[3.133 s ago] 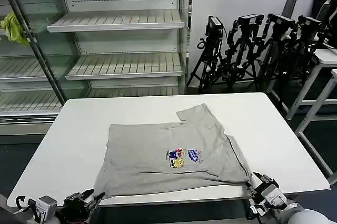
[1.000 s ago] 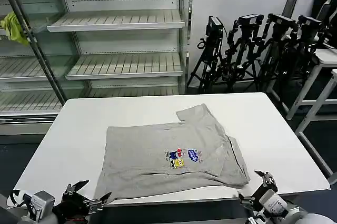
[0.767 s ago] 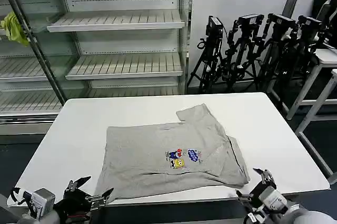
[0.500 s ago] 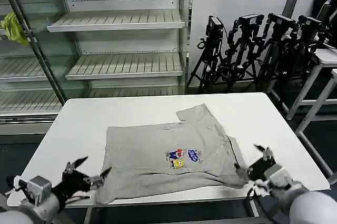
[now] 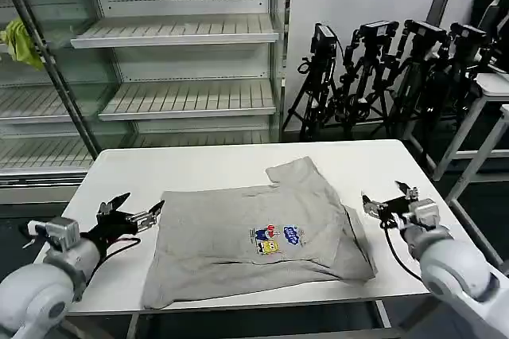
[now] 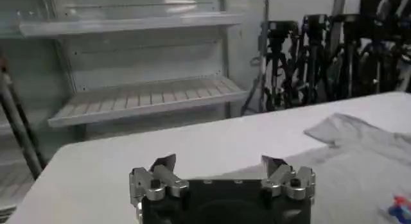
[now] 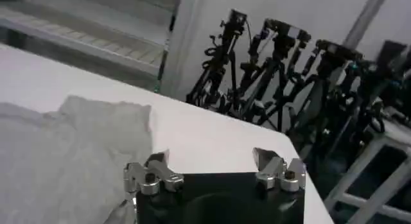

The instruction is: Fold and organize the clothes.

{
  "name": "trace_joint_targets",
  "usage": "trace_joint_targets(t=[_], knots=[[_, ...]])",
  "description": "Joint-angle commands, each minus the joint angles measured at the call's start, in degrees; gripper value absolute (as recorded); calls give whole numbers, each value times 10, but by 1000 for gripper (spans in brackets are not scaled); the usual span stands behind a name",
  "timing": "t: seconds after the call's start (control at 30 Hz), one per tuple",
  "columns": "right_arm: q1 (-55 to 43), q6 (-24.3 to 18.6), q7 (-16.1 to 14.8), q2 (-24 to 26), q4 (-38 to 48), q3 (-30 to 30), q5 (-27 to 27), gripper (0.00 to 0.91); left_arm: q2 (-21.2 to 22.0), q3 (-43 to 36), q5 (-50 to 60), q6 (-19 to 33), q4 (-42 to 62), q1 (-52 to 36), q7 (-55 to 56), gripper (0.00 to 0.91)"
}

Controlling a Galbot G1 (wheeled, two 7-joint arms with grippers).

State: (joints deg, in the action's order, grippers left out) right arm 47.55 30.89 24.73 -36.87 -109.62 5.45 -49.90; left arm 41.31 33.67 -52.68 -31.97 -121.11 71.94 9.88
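One piece of the clothes, a light grey short-sleeved shirt (image 5: 254, 231) with a small multicoloured cartoon print, lies partly folded in the middle of the white table (image 5: 215, 165). One sleeve (image 5: 298, 173) sticks out toward the far side. My left gripper (image 5: 131, 212) hovers open just off the shirt's left edge, holding nothing. At the shirt's right edge my right gripper (image 5: 388, 197) is open too, with nothing in it. The shirt's edge (image 6: 366, 151) lies ahead of the open left gripper (image 6: 220, 162) in the left wrist view, and the grey cloth (image 7: 70, 148) lies beside the open right gripper (image 7: 212, 158) in the right wrist view.
Metal shelving (image 5: 175, 33) stands behind the table, with a yellow-green cloth (image 5: 22, 40) on its far left. Black tripods (image 5: 382, 76) crowd the back right. Another white table (image 5: 493, 92) stands at the right. Bare tabletop surrounds the shirt.
Both grippers have let go of the shirt's near hem, opened, and risen from below the front edge to the shirt's left and right sides. The shirt has barely shifted.
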Motion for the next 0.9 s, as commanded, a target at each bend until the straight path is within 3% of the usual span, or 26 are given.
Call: trace_joint_targets(t=[0.03, 0.33, 0.9], knots=[[-214, 20, -49, -147, 190, -128, 0, 907, 15, -128, -50, -11, 146, -178, -9, 907], [-276, -1, -109, -199, 288, -175, 3, 907, 12, -173, -43, -11, 175, -188, -27, 907], [-302, -10, -129, -272, 388, -170, 49, 907, 35, -230, 5, -8, 247, -241, -53, 907]])
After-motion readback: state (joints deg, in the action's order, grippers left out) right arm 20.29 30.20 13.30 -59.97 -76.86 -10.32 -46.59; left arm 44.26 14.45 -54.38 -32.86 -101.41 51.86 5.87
